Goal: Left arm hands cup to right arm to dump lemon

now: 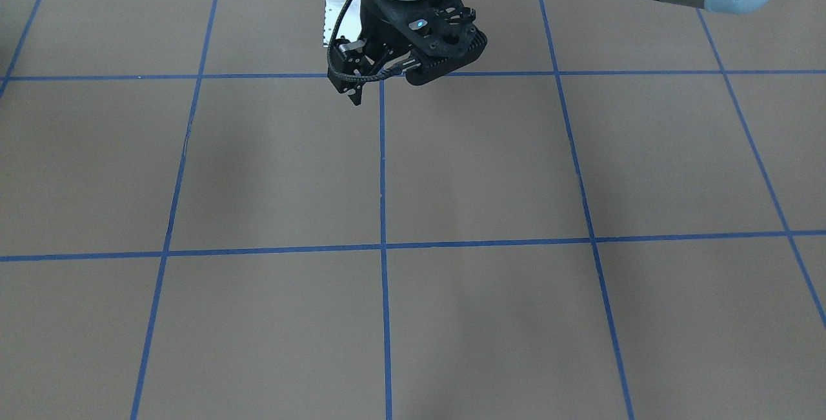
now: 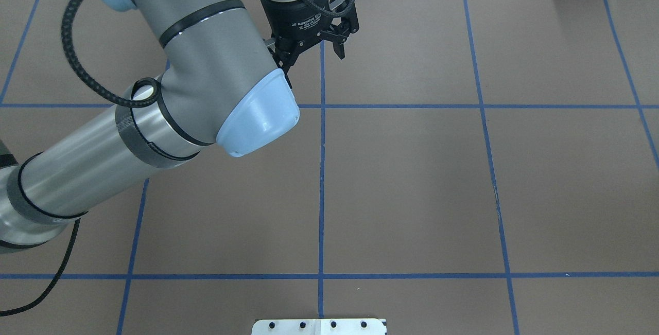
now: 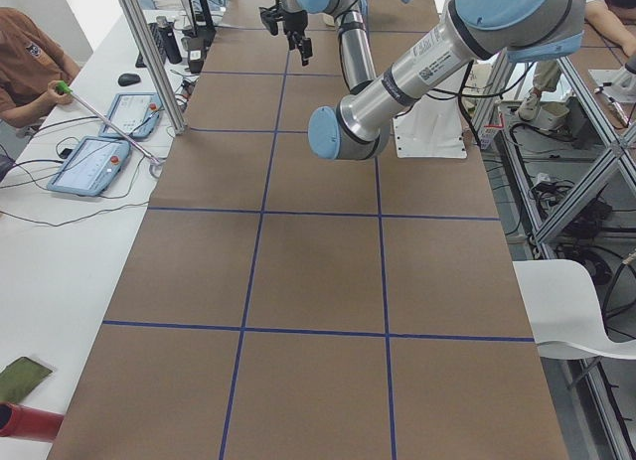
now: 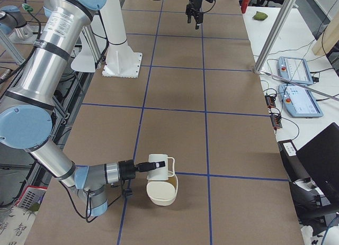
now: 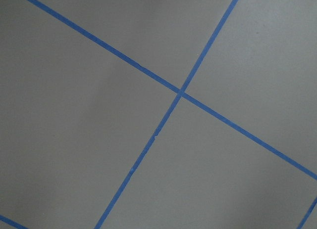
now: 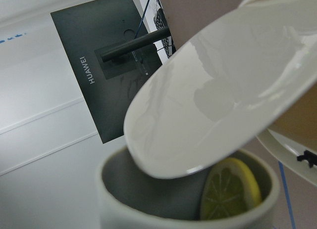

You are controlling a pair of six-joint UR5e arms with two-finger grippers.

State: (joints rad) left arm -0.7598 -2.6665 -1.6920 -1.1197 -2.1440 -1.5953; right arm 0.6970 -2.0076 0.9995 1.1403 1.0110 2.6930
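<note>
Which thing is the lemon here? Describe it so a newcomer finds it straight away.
In the right wrist view, start at the cup, whose grey inside fills the bottom edge beneath a glossy white curved surface. The lemon leans on the cup's inner wall at the right: a yellow-green slice, the only coloured thing among white and grey.

Left arm (image 2: 206,52), overhead view upper left: thick grey tube, black bands, silver link, pale blue cap (image 2: 260,119), braided black cable (image 2: 65,23). Left gripper (image 2: 312,59): black, white lettering; perforated plate (image 1: 452,39), blue light (image 1: 420,22). Right arm (image 4: 50,54), right-end view left: silver-grey, blue joint caps, white label strip.
</note>
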